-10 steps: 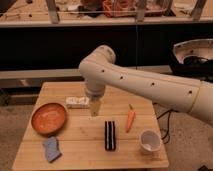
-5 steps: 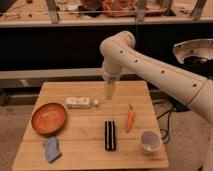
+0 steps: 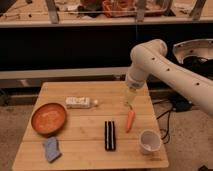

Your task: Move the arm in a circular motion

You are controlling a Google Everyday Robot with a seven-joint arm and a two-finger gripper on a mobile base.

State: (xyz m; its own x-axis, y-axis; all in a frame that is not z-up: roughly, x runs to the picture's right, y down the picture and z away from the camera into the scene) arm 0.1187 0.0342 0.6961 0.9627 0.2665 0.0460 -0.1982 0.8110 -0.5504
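The glossy white arm [image 3: 165,67] reaches in from the right edge, bends at a bulbous joint near the top and points down over the right side of the wooden table [image 3: 85,140]. Its gripper [image 3: 130,100], a small pale beige tip, hangs well above the top end of an orange carrot [image 3: 130,120]. It holds nothing that I can see.
On the table lie an orange bowl [image 3: 49,118] at the left, a blue sponge [image 3: 51,149] at the front left, a white bottle on its side [image 3: 80,102], a black bar [image 3: 109,135] and a white cup [image 3: 149,141]. A dark shelf unit stands behind.
The arm has swung right and away from the table's middle. The tip moved from above the white bottle to above the carrot.
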